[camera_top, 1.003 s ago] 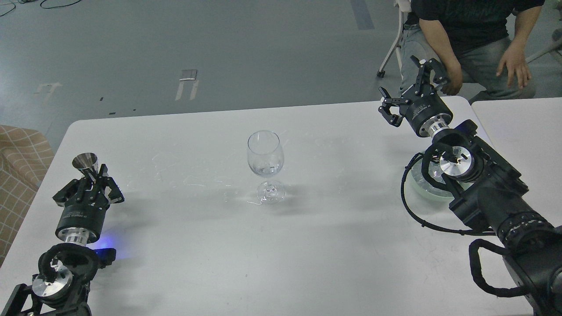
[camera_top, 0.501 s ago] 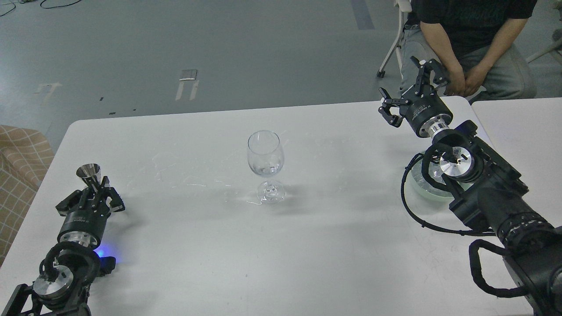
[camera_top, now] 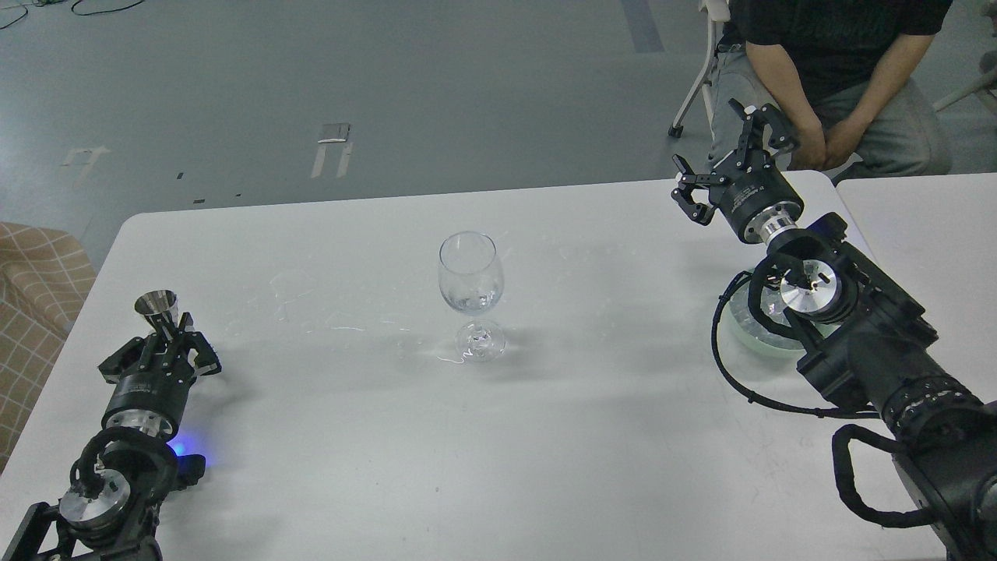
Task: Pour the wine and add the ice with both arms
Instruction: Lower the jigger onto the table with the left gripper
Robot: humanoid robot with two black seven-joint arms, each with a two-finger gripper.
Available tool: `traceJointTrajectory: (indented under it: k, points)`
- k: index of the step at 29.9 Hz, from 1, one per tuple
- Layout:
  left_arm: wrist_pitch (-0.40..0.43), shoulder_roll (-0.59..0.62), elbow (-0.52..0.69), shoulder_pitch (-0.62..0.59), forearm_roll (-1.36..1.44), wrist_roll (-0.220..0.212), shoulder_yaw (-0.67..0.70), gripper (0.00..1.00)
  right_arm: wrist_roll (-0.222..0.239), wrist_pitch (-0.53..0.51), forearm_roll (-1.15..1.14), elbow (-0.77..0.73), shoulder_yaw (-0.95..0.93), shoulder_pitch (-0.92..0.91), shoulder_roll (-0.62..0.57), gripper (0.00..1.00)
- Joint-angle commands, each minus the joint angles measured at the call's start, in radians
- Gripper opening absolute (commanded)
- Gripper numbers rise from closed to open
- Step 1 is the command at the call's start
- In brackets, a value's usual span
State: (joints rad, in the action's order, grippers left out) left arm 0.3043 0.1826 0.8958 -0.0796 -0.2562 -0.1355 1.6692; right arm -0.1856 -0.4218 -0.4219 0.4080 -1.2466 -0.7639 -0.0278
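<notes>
A clear wine glass point(camera_top: 470, 274) stands upright mid-table. At the left, my left gripper point(camera_top: 165, 333) is shut on the stem of a small silver cone-shaped metal cup point(camera_top: 156, 304), held mouth-up just above the table. Whether there is wine in the cup is hidden; no wine is in view. My right gripper point(camera_top: 724, 160) hangs open and empty over the far right corner, well away from the glass. Both black arms come in from the bottom corners.
A pale round glass dish point(camera_top: 738, 329) sits on the white table point(camera_top: 545, 436), mostly hidden under my right arm. A seated person point(camera_top: 833, 78) is close behind the right gripper. A second table point(camera_top: 919, 218) adjoins at the right, and a checked sofa point(camera_top: 39, 280) stands at the left.
My left gripper came down and back toward me with the metal cup, then held still. The right arm has not moved. The person brought both hands together.
</notes>
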Motion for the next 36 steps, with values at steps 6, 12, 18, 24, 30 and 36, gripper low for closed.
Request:
traceJointTrajectory:
  k: [6, 12, 18, 24, 30, 36]
  points:
    - [-0.008, 0.0, 0.0, -0.002, 0.002, -0.001, 0.0, 0.02, -0.001, 0.0, 0.0, 0.0, -0.001, 0.0, -0.001, 1.0]
    - [-0.008, 0.0, 0.0, 0.0, 0.002, -0.001, 0.0, 0.07, -0.002, 0.0, 0.0, 0.0, -0.001, 0.0, -0.001, 1.0]
    - [-0.008, 0.0, 0.003, 0.0, 0.005, -0.001, -0.002, 0.16, -0.002, 0.0, 0.0, 0.0, -0.001, 0.001, -0.003, 1.0]
    - [-0.008, -0.002, 0.005, 0.003, 0.006, 0.004, -0.002, 0.39, -0.002, 0.0, 0.0, 0.0, -0.001, 0.001, -0.003, 1.0]
    - [-0.01, -0.005, 0.005, 0.004, 0.008, 0.005, -0.002, 0.42, -0.002, 0.0, 0.0, 0.0, 0.001, 0.001, -0.003, 1.0]
    - [-0.007, -0.003, 0.008, 0.008, 0.008, 0.004, -0.002, 0.44, -0.002, 0.0, 0.0, 0.0, -0.001, 0.005, -0.003, 1.0]
